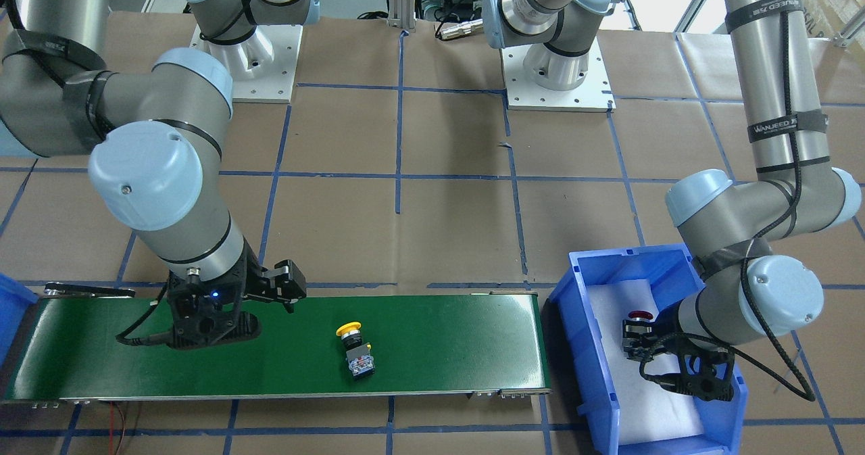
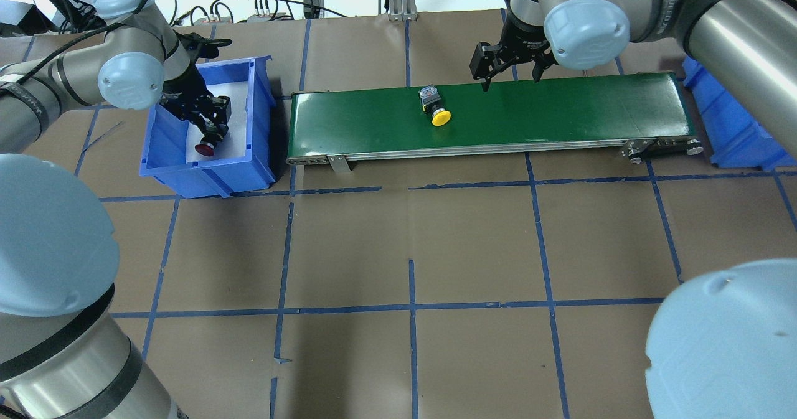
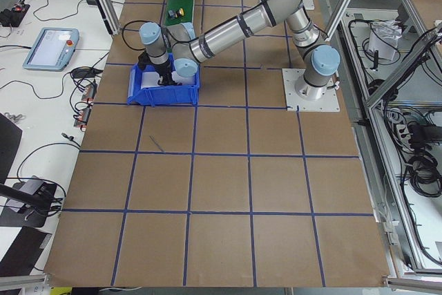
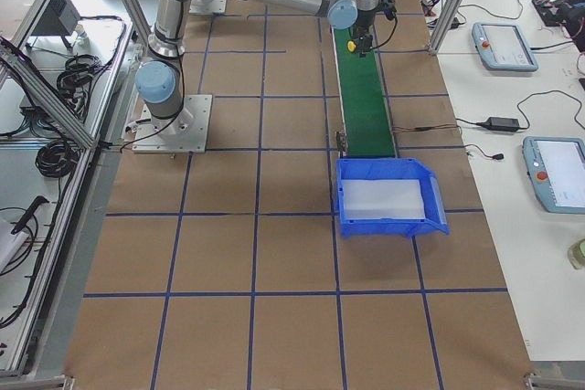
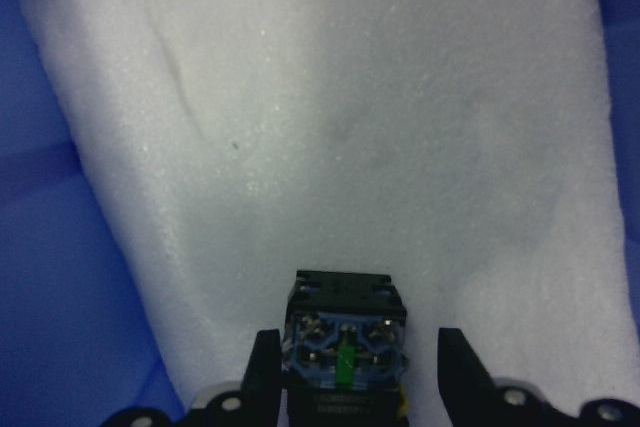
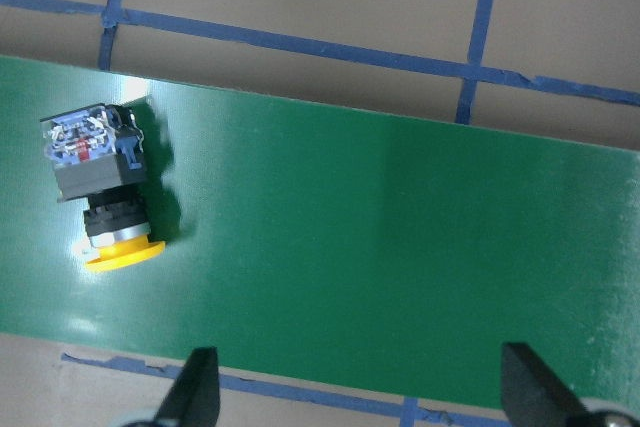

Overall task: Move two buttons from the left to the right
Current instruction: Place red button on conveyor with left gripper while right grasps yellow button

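Note:
The red button (image 2: pixel 205 150) lies on its side between my left gripper's fingers, inside the blue bin (image 2: pixel 260 120) at the left end. In the left wrist view its grey contact block (image 5: pixel 345 347) sits between the fingers (image 5: pixel 263 377) over white foam (image 5: pixel 350 127). The left gripper is closing on it. The yellow button (image 2: pixel 437 108) lies on its side on the green conveyor belt (image 2: pixel 560 108), cap towards me. It also shows in the right wrist view (image 6: pixel 105 197). My right gripper (image 2: pixel 509 73) is open and empty above the belt's far edge, to the right of the yellow button.
A second blue bin (image 2: pixel 728 120) with a white foam liner stands off the belt's right end. The belt's metal frame and rollers (image 2: pixel 660 148) edge its near side. Brown paper with blue tape lines (image 2: pixel 411 307) covers the table.

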Robot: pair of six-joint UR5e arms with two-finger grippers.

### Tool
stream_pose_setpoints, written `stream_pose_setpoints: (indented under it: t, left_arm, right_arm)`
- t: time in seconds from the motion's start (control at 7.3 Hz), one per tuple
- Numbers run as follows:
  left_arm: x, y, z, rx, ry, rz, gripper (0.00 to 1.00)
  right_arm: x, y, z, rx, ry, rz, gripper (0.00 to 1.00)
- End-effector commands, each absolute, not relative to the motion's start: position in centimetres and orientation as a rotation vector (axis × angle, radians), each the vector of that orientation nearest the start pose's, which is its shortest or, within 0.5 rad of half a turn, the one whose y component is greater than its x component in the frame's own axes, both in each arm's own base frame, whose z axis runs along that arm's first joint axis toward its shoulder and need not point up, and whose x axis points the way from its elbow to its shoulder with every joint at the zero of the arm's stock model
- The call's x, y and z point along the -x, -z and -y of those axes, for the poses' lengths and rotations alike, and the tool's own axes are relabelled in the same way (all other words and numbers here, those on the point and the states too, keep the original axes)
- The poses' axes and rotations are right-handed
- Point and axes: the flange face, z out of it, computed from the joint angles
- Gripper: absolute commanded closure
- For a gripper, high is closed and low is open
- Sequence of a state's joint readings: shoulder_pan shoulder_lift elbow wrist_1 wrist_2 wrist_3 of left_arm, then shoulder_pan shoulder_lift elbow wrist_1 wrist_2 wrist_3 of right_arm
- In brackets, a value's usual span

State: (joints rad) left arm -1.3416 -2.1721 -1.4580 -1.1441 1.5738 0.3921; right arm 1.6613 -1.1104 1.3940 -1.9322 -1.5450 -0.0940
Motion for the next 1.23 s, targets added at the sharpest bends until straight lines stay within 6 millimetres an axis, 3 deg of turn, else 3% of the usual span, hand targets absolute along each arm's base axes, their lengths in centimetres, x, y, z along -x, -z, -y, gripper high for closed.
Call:
stream_pose_setpoints:
  t: [0.0,0.27,0.55,0.82,0.96,1.1]
  left_arm:
    - [-2.3,-25.9,68.7,-0.256,-0.039,-3.136,0.57]
    - [-1.6,-32.0,66.1,-0.218,-0.073,-3.149,0.57]
    - [2.1,-40.2,62.5,-0.177,-0.054,-3.146,0.57]
    - [10.3,-43.1,62.1,-0.083,0.024,-3.142,0.56]
    - [14.2,-43.5,62.2,-0.018,0.058,-3.149,0.56]
    - [16.2,-42.4,62.8,0.009,0.065,-3.151,0.56]
  right_arm:
    - [-23.0,-32.4,67.4,0.304,0.12,-3.095,0.0]
    - [-24.7,-30.9,67.3,0.337,0.095,-3.089,0.0]
    - [-25.5,-29.5,68.2,0.346,0.114,-3.087,0.0]
    - [-26.2,-28.8,69.7,0.358,0.124,-3.086,0.0]
    - [-26.4,-28.5,70.3,0.358,0.128,-3.086,0.0]
    - [-26.4,-28.3,71.1,0.356,0.138,-3.085,0.0]
